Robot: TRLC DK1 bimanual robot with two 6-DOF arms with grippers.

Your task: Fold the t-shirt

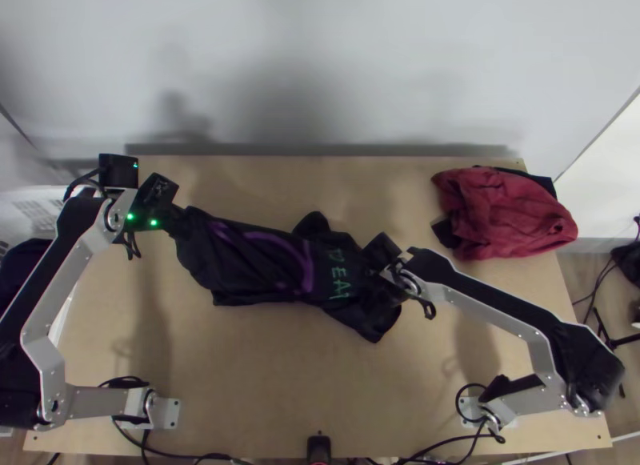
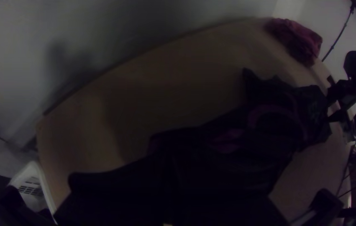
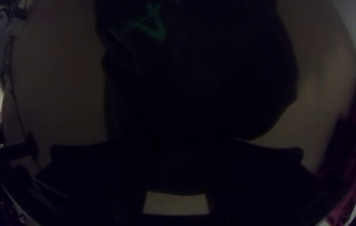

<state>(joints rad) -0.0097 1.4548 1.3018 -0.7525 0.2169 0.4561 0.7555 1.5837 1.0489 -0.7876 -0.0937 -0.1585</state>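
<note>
The shirt [image 1: 248, 261] lies bunched lengthwise across the table [image 1: 280, 385]. Left gripper [image 1: 174, 214]: pinching one shirt end. Right gripper [image 1: 382, 277]: spread, at the other end.

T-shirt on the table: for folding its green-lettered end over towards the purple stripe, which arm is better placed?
Right, I'd judge: the right pincer is at that end, beside the green lettering of the t-shirt; the left pincer is at the opposite end.
</note>
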